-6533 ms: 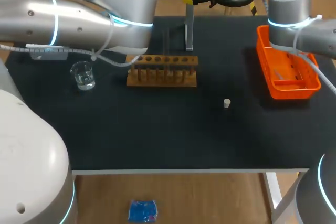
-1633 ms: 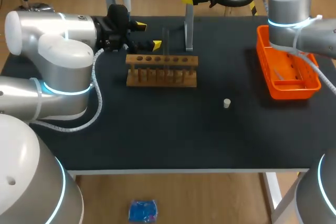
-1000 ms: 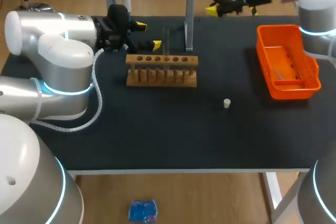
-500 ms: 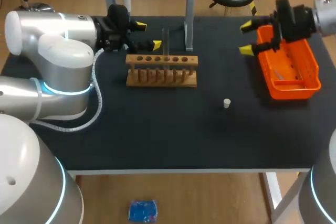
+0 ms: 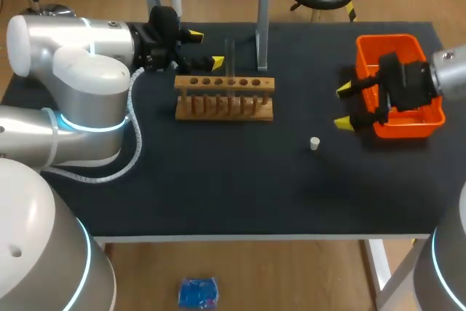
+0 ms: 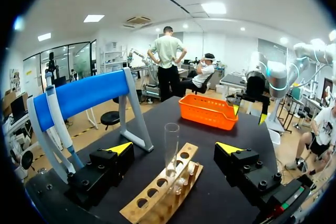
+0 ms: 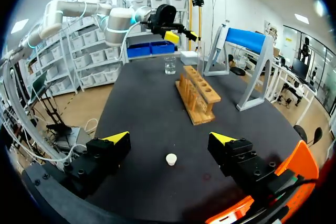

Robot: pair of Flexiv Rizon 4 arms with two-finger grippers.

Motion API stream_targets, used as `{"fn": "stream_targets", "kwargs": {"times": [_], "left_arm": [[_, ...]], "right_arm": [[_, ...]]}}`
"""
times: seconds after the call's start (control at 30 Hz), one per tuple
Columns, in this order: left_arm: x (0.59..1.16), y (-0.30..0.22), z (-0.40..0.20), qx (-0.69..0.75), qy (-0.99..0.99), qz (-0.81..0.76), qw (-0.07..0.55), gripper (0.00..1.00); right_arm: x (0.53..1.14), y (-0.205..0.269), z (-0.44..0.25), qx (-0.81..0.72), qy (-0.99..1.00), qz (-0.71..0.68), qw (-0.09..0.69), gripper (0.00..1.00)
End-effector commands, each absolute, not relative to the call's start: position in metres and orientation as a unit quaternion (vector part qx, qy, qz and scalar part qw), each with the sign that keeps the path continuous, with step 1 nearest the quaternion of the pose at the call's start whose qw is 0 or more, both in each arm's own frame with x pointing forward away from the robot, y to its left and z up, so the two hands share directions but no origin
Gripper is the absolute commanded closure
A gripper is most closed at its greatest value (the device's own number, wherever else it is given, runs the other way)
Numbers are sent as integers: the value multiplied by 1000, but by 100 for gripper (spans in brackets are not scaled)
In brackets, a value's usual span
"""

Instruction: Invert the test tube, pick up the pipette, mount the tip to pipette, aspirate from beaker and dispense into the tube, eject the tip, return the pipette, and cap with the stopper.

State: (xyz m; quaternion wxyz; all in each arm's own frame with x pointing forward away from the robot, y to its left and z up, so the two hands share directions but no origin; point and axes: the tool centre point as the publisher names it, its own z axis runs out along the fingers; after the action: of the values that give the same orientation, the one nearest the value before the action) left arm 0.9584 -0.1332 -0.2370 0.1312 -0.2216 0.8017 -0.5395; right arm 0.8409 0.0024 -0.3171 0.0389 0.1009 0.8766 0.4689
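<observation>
My left arm (image 5: 80, 71) was built of fat, rounded silver-grey shells, with a glowing pale-blue ring (image 5: 80, 123) at the joints and a pale cable (image 5: 137, 152) looping along its side. My right arm (image 5: 450, 71) wore the same silver skin. My left gripper (image 5: 204, 48) and right gripper (image 5: 344, 105) were black and blocky, studded with small round screws (image 6: 86, 183), and ended in bright yellow wedge tips (image 6: 119, 148).
</observation>
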Motion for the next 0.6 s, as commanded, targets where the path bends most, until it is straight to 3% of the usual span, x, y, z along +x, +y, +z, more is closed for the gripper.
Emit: {"fn": "stream_targets", "kwargs": {"times": [0.03, 0.6], "left_arm": [[958, -134, -238, -222, 801, -540, 132, 0], [958, -134, -238, -222, 801, -540, 132, 0]], "right_arm": [[833, 6, -334, 109, 870, 477, 63, 0], [821, 1, -374, 93, 873, 478, 41, 0]]}}
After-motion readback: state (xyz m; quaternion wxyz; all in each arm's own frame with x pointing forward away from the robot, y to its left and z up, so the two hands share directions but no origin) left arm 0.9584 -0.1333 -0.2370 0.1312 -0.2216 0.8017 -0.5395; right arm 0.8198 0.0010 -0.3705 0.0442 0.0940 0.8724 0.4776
